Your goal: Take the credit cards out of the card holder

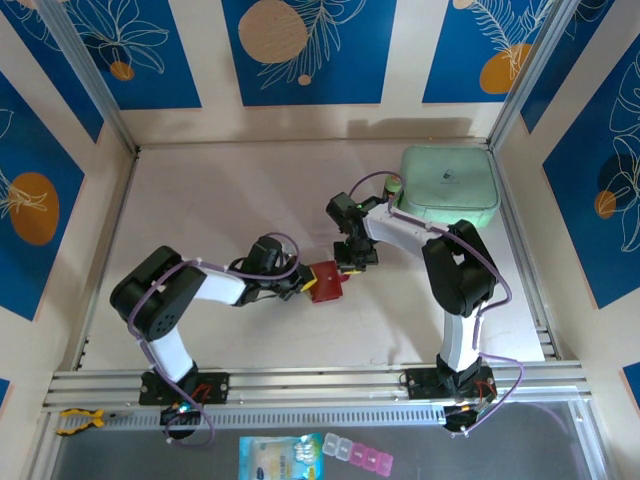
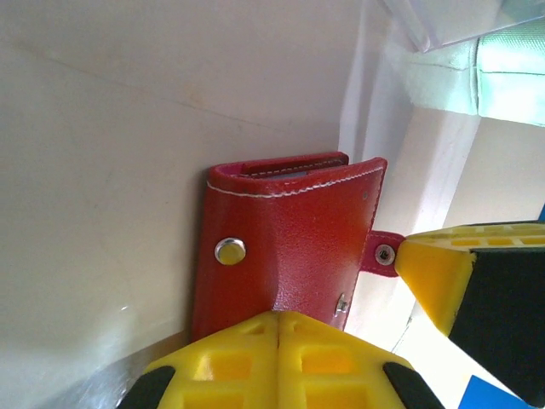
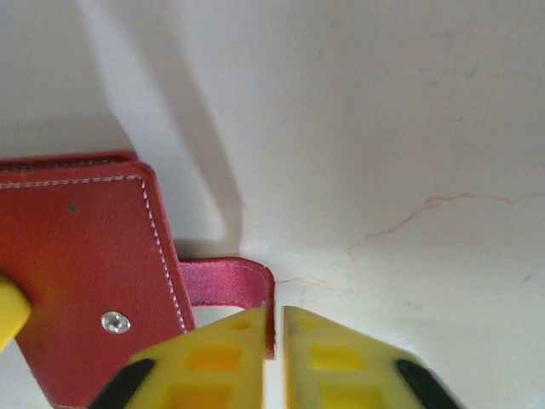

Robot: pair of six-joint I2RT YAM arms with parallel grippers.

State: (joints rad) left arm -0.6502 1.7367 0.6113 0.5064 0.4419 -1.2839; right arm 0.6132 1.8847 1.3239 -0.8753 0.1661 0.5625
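Note:
The red card holder (image 1: 326,282) lies folded shut on the white table between my two grippers. My left gripper (image 1: 303,283) is shut on its left edge, and the cover (image 2: 289,239) creases where the yellow fingertips (image 2: 255,341) meet. The snap tab (image 3: 226,283) sticks out from the holder's right side. Its end lies between the fingers of my right gripper (image 3: 274,319), whose jaws stand slightly apart with a thin gap beside the tab. The credit cards are hidden inside the holder.
A big mint green case (image 1: 450,185) sits at the back right, next to the right arm. Aluminium rails (image 1: 300,385) run along the table's near edge. Below them lie a blue packet (image 1: 280,460) and a pill organizer (image 1: 358,455).

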